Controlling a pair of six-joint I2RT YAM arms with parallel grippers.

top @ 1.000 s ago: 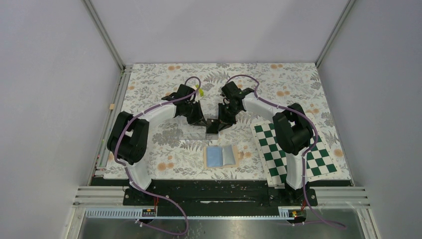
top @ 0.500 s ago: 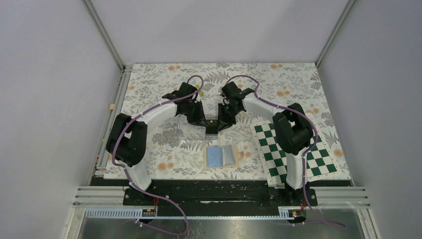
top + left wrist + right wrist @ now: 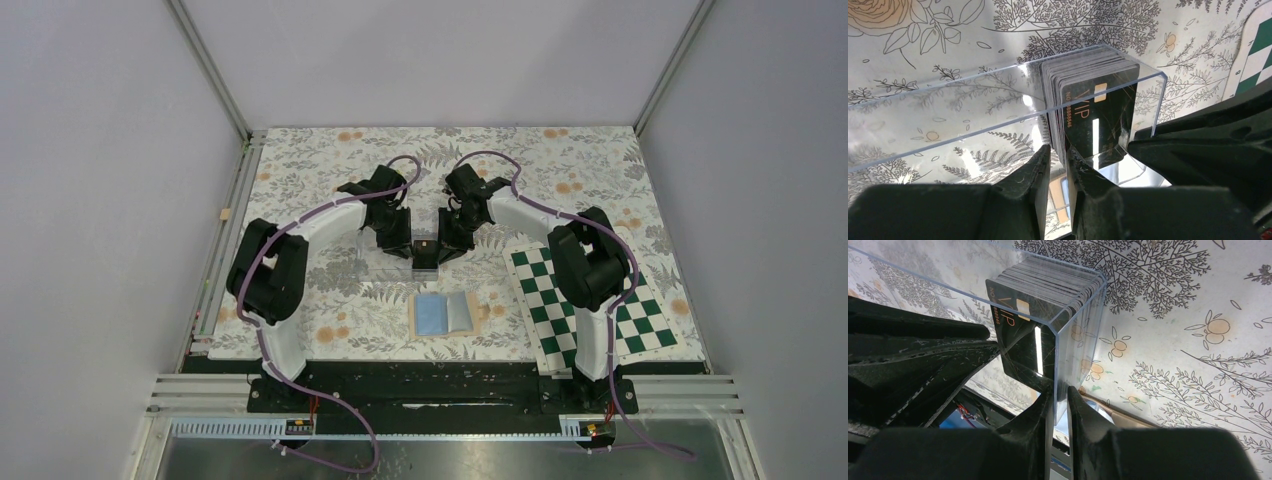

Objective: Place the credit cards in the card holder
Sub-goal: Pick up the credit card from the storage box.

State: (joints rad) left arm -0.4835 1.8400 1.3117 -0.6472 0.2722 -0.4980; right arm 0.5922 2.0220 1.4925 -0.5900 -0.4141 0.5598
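Note:
The credit cards (image 3: 427,256) are a stack of black cards (image 3: 1098,120) standing on edge at the right end of a clear plastic case (image 3: 973,115). My left gripper (image 3: 1060,150) stands open by a narrow gap, and its tips straddle the near edge of several cards. The right gripper (image 3: 1060,392) is shut on the end wall of the clear case (image 3: 1079,355), with the cards (image 3: 1023,340) just behind that wall. Both grippers meet over the case, left gripper (image 3: 400,243) and right gripper (image 3: 448,243). The card holder (image 3: 447,313) lies open nearer the bases, light blue side up.
A green-white checkerboard (image 3: 590,300) lies on the right side of the floral table cover, under the right arm. Its corner (image 3: 1255,55) shows in the left wrist view. The right arm's black body fills the lower right of that view.
My left jaws have parted from shut to a narrow gap, and the left arm has swung a little to the right toward the case. The right arm and case have not moved.

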